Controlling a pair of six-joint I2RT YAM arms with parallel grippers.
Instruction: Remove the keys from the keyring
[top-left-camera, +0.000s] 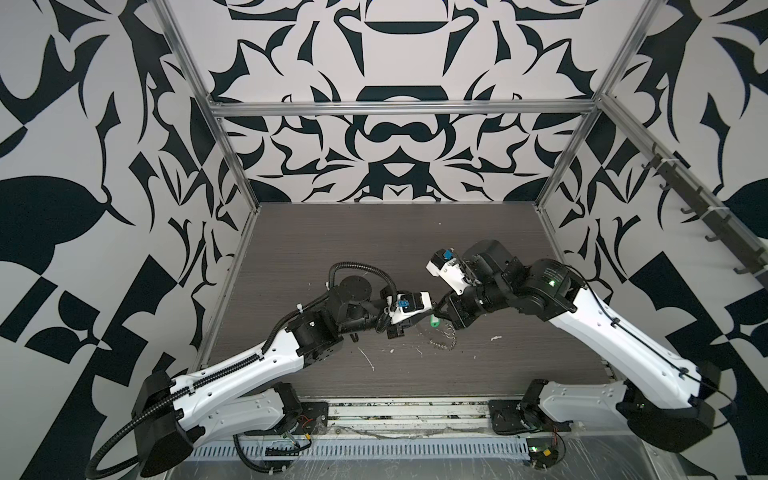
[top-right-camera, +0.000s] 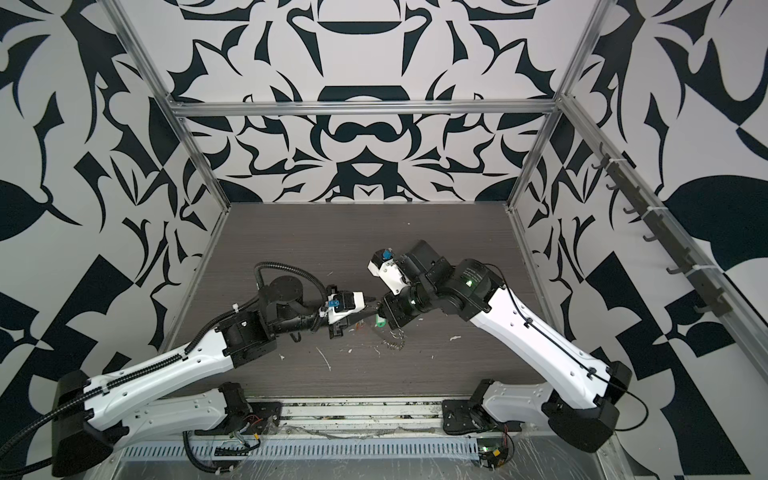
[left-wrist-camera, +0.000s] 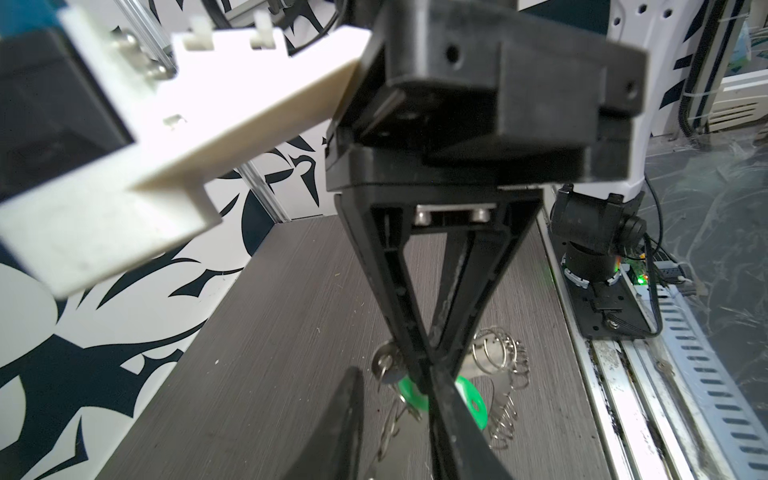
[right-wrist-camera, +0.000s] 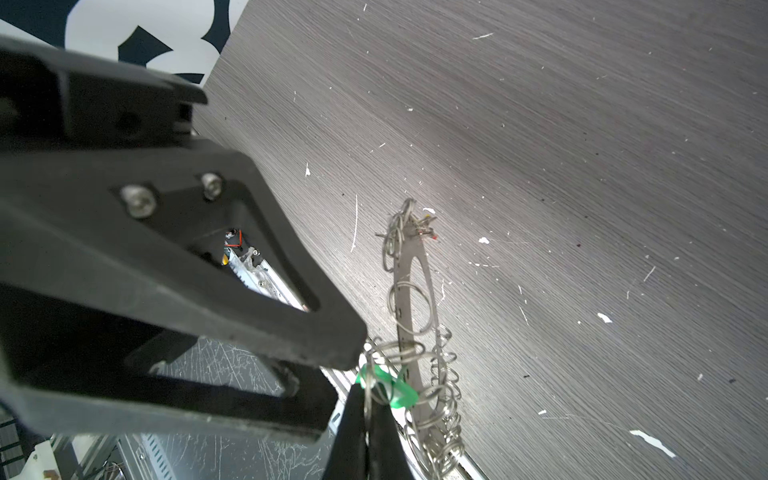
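Note:
The keyring (right-wrist-camera: 411, 266), a flat grey ring fringed with wire loops, stands tilted, its low edge on the table (top-left-camera: 441, 344) (top-right-camera: 394, 343) (left-wrist-camera: 498, 374). A green tag (right-wrist-camera: 401, 392) (left-wrist-camera: 409, 392) (top-left-camera: 433, 321) (top-right-camera: 379, 323) hangs at its raised end beside a silvery key (left-wrist-camera: 386, 365). My right gripper (right-wrist-camera: 368, 399) (left-wrist-camera: 426, 370) (top-left-camera: 437, 309) (top-right-camera: 380, 308) is shut on a thin wire loop by the tag. My left gripper (left-wrist-camera: 399, 440) (top-left-camera: 429, 311) (top-right-camera: 371, 311) meets it head-on. Its jaws stand apart on either side of the key and tag, and one fingertip (right-wrist-camera: 347, 353) is close above the tag.
White scraps lie on the dark wood-grain table (top-left-camera: 368, 359) (top-left-camera: 496, 338) (right-wrist-camera: 652, 442). Metal frame posts and patterned walls close in the sides and back. A metal rail (top-left-camera: 407, 411) runs along the front edge between the arm bases (left-wrist-camera: 598, 232).

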